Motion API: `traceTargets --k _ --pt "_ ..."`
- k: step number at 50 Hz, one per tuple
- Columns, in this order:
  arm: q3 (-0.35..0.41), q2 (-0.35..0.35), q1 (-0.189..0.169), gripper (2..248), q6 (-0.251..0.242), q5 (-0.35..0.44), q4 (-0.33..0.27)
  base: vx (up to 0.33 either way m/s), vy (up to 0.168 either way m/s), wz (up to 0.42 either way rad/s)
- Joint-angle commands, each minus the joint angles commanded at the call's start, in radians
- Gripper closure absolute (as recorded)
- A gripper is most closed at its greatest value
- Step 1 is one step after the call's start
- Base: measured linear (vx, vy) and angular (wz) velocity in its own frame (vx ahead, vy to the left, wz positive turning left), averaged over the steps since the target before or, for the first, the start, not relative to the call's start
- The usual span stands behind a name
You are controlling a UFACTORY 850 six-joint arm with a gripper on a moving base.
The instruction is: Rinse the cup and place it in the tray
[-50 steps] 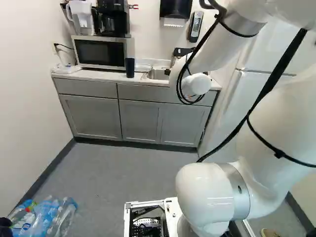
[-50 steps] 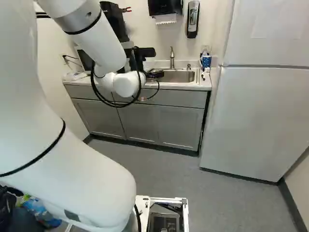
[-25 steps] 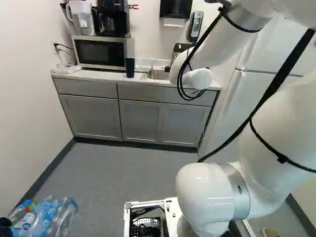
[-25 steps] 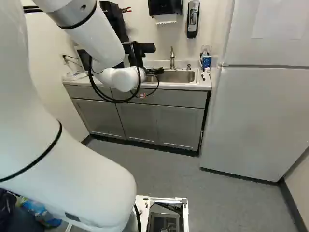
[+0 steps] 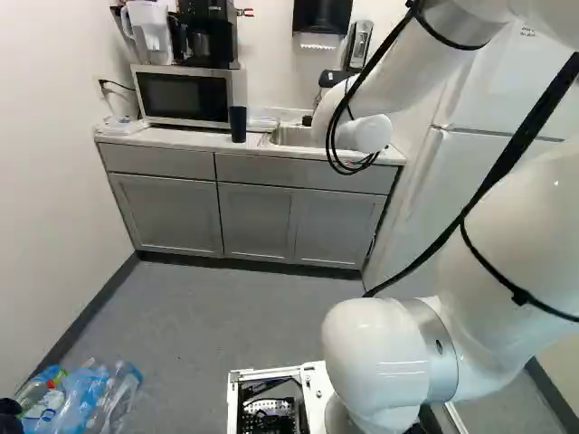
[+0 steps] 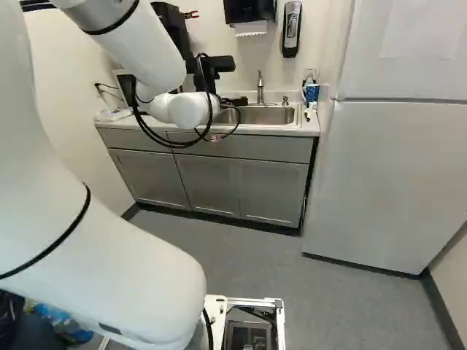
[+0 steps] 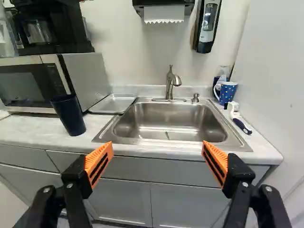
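In the right base view the black gripper (image 6: 235, 100) shows in part beyond the white wrist, near the counter's sink. Seen from the wrist, the gripper (image 7: 157, 145) stands wide open in front of the sink (image 7: 168, 121), nothing between its orange pads. A dark blue cup (image 7: 69, 114) stands upright on the counter beside the microwave, off to one side of the gripper; the cup (image 5: 238, 124) also shows in the left base view. The shallow metal tray (image 7: 113, 103) lies between microwave and sink, with nothing visible on it.
A faucet (image 7: 170, 84) rises behind the sink. The microwave (image 7: 35, 83) carries a coffee maker. Past the sink's other side are a dotted blue mug (image 7: 228, 92) and a brush (image 7: 240, 121), close to the fridge (image 6: 394, 182). Bottles (image 5: 86, 398) lie on the floor.
My wrist has shifted up in both base views, slightly rightward in the left one and slightly leftward in the right one. The base, cup and tray have stayed put.
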Motion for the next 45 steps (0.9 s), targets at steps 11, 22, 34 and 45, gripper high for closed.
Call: traceTargets --k 11,22,34,45 --pt "-0.026 -0.003 0.001 3 0.0 -0.034 0.0 0.0 0.0 0.0" --pt "-0.053 -0.006 0.002 3 0.0 -0.069 0.0 0.0 0.0 0.0" --pt "-0.083 -0.011 0.003 3 0.0 -0.108 0.0 0.0 0.0 0.0" --pt "-0.11 -0.014 0.003 3 0.0 -0.142 0.0 0.0 0.0 0.0"
